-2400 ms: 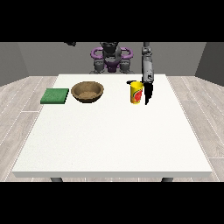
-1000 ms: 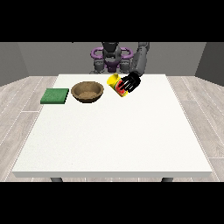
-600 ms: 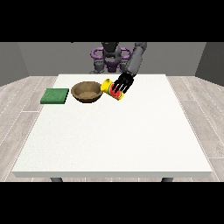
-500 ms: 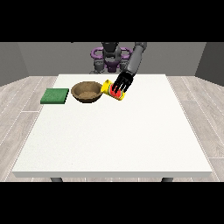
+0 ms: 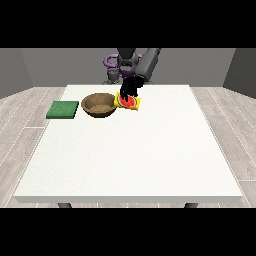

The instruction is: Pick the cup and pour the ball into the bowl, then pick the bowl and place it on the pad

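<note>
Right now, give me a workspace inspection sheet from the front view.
Surface: white table, mostly bare toward the camera.
Job's things: yellow cup tipped on its side beside the brown bowl, red print on its outside facing the camera; ball cannot be made out. Green pad flat at the view's left of the bowl, apart from it.
Clutter: nothing seen.
Robot hands: robot hand at the view's right curled round the cup; the other is not visible.
Cables: nothing seen.
Surroundings: wood-look floor, grey walls.
</note>
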Controlling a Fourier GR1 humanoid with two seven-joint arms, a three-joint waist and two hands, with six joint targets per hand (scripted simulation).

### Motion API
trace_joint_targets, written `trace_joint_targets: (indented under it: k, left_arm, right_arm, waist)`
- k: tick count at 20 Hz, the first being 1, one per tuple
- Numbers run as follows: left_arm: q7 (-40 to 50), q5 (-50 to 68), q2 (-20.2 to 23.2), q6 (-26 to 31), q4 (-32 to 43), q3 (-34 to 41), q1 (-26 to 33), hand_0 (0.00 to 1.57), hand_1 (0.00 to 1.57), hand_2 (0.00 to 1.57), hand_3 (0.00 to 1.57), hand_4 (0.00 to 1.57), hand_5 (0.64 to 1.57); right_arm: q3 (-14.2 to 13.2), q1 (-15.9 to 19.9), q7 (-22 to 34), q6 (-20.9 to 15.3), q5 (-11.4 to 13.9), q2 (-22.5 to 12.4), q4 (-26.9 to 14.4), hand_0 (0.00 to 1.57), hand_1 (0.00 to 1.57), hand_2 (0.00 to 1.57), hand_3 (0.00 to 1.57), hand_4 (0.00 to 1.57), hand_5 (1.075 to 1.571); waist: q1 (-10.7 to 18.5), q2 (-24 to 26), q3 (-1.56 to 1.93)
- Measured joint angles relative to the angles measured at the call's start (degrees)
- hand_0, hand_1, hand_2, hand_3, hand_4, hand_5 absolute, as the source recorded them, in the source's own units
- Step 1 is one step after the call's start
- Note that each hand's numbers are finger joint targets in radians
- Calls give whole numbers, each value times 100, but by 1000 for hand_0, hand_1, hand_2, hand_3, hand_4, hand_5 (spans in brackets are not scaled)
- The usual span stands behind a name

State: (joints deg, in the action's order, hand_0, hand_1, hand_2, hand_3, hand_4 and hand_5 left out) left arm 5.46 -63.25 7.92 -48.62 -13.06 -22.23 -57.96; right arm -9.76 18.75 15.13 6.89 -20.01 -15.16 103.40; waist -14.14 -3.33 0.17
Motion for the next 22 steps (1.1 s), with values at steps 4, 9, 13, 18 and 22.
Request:
trace_joint_targets:
  k: [4,9,13,18,22]
  left_arm:
    - [673,-946,-181,292,372,-755,-245,1494,1494,1571,1571,963,1525]
    - [1508,-1896,-537,1115,531,-1583,-565,1500,1500,1571,1571,1045,1509]
    - [1860,-2264,-695,1829,120,-1934,-520,1499,1499,1571,1571,1059,1507]
    - [1640,-2028,-703,1769,-306,-1639,-201,1271,1271,1533,1477,960,1490]
    - [1172,-1021,-415,1290,-748,-746,51,1251,1251,1571,1571,781,1571]
  right_arm:
    - [-108,-2,-39,23,8,-48,-332,0,0,0,0,375,1566]
    - [-65,-104,-226,94,98,32,-695,0,0,0,0,379,1566]
    - [-106,-53,-358,178,135,0,-997,0,0,0,0,378,1564]
    - [-213,-385,-441,195,136,11,-1022,0,0,0,0,360,1564]
    - [-425,-608,-522,302,39,-122,-1033,0,0,0,0,360,1564]
  waist:
    - [160,266,1]
    - [201,562,-2]
    - [244,640,-7]
    - [489,807,-16]
    - [678,871,-24]
